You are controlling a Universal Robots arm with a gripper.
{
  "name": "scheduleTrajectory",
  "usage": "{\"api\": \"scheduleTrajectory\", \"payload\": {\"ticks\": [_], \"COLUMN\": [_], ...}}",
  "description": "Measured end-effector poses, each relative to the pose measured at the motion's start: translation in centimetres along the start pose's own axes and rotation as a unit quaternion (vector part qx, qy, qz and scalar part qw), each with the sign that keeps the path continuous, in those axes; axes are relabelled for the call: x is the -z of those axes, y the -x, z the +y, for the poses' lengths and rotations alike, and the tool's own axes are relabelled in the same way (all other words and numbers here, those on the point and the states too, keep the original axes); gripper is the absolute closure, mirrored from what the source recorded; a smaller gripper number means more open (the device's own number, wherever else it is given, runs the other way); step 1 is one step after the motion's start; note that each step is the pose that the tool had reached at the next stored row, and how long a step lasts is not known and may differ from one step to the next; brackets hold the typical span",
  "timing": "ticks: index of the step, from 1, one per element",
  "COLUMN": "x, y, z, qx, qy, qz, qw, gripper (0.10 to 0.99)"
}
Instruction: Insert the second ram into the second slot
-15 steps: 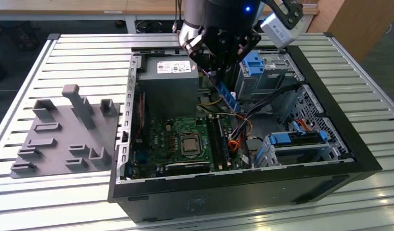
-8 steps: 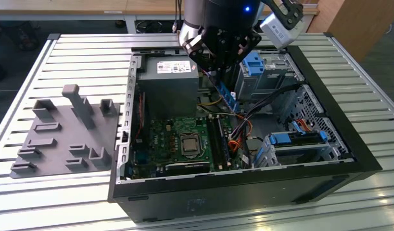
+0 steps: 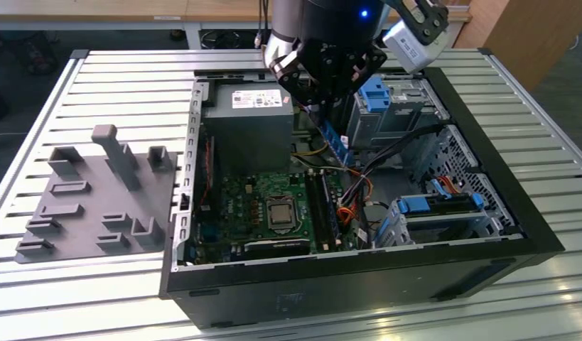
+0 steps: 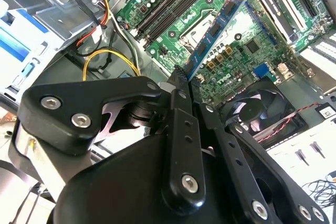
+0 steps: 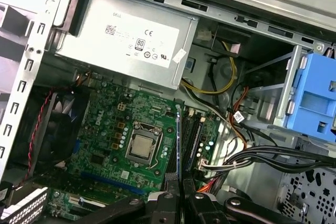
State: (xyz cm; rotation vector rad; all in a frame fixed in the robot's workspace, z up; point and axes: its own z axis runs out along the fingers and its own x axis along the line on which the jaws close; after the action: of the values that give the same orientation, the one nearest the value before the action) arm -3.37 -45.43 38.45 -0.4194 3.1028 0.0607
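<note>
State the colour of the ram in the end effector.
The ram is blue; the second wrist view shows it best.

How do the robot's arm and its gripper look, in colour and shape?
The gripper is matte black, built of flat linked bars fixed by silver screws. The wrist above is silver and black with a small blue light; a pale grey camera box sits beside it.

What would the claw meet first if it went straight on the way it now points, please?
Probably the memory slots on the motherboard: the ram in the claw leads toward them, though depth is unclear.
</note>
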Motion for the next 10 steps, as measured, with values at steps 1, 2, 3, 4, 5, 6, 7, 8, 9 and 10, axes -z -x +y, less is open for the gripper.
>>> {"api": "scheduleTrajectory", "payload": {"ticks": [1, 2, 3, 4, 5, 6, 7, 8, 9, 10], "x": [0.00, 0.00, -0.01, -0.01, -0.02, -0.02, -0.02, -0.03, -0.03, -0.04], "y": [0.00, 0.00, 0.00, 0.00, 0.00, 0.00, 0.00, 0.00, 0.00, 0.00], "z": [0.00, 0.00, 0.00, 0.00, 0.00, 0.00, 0.00, 0.00, 0.00, 0.00], "qx": [-0.002, -0.004, -0.007, -0.010, -0.013, -0.016, -0.020, -0.023, -0.027, -0.032], "qy": [0.0000, -0.0001, -0.0001, -0.0002, -0.0002, -0.0003, -0.0003, -0.0004, -0.0004, -0.0005], "qz": [-0.0001, -0.0002, -0.0002, -0.0004, -0.0005, -0.0006, -0.0007, -0.0009, -0.0010, -0.0012], "qw": [1.0000, 1.0000, 1.0000, 0.9999, 0.9999, 0.9999, 0.9998, 0.9997, 0.9996, 0.9995], "gripper": [0.949, 0.949, 0.949, 0.949, 0.949, 0.949, 0.949, 0.949, 0.949, 0.949]}}
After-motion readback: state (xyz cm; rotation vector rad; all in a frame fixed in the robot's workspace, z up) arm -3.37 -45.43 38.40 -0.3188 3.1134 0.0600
